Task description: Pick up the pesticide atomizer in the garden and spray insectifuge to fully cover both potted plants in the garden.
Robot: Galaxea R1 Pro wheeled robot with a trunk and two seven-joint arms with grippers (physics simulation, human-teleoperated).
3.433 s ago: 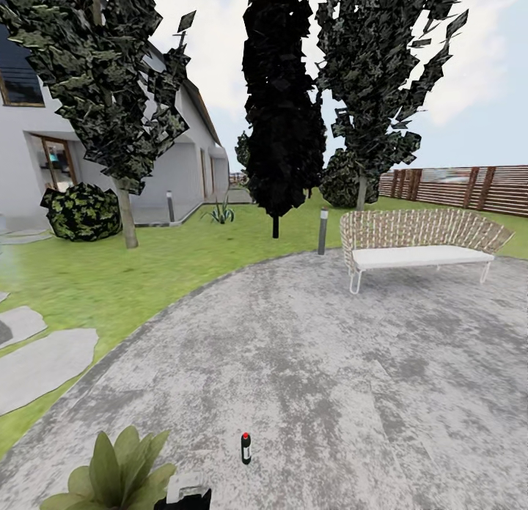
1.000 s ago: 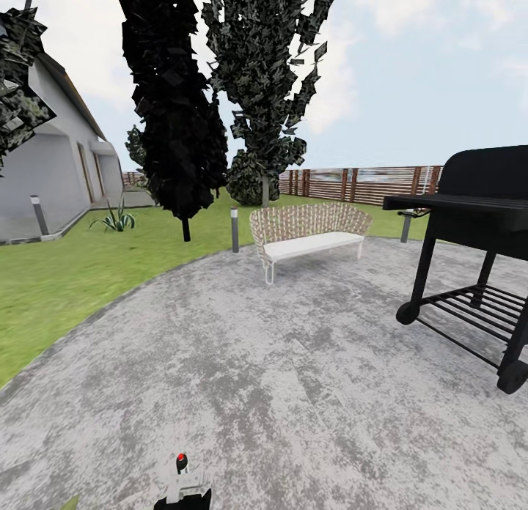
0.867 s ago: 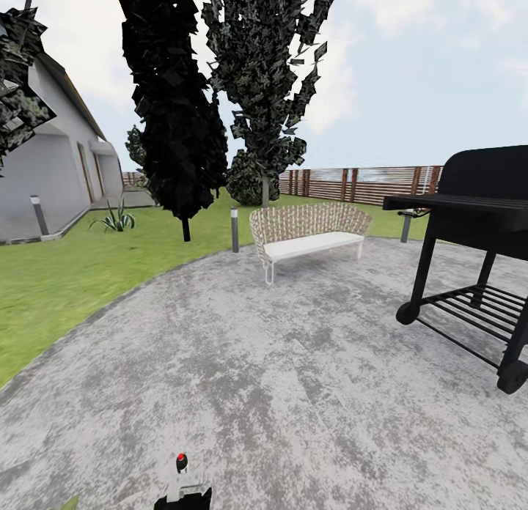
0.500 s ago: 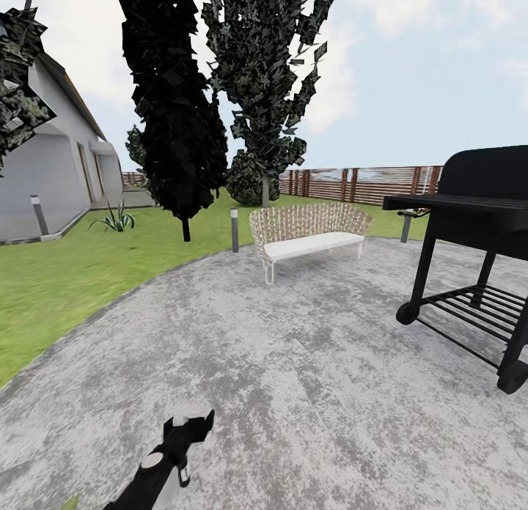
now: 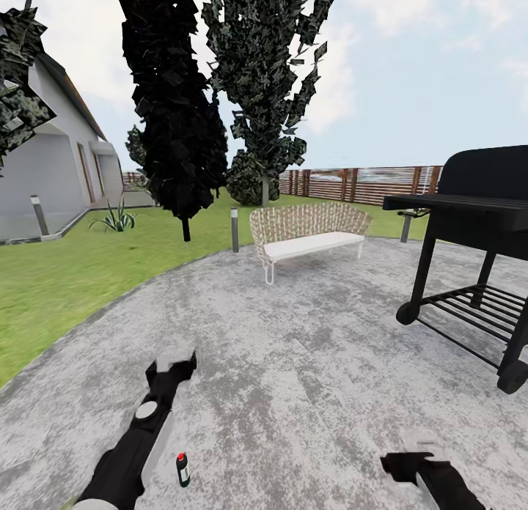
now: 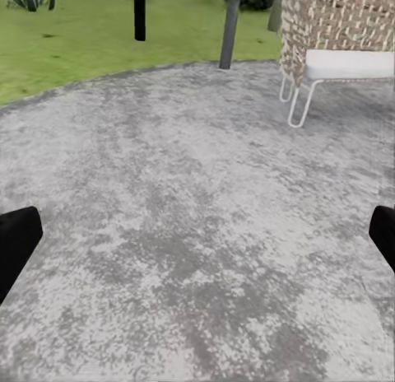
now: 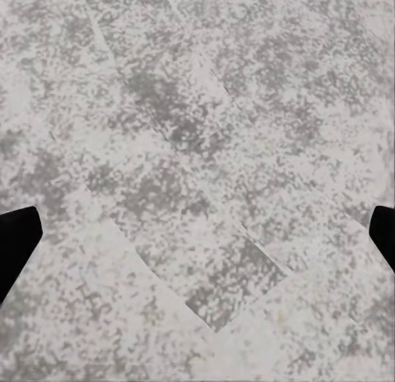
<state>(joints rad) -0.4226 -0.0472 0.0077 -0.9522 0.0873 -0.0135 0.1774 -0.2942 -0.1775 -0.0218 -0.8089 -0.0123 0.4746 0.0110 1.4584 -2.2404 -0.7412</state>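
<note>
Both claws are wide open and hold nothing: left gripper reaches out over the gravel patio, right gripper hangs low. Pesticide atomizer stands upright on the gravel beside the left arm.

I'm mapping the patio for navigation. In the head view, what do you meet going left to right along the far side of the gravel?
Short lamp post by the house → striped-leaf plant → lamp post at the patio edge → woven bench → black grill.
</note>
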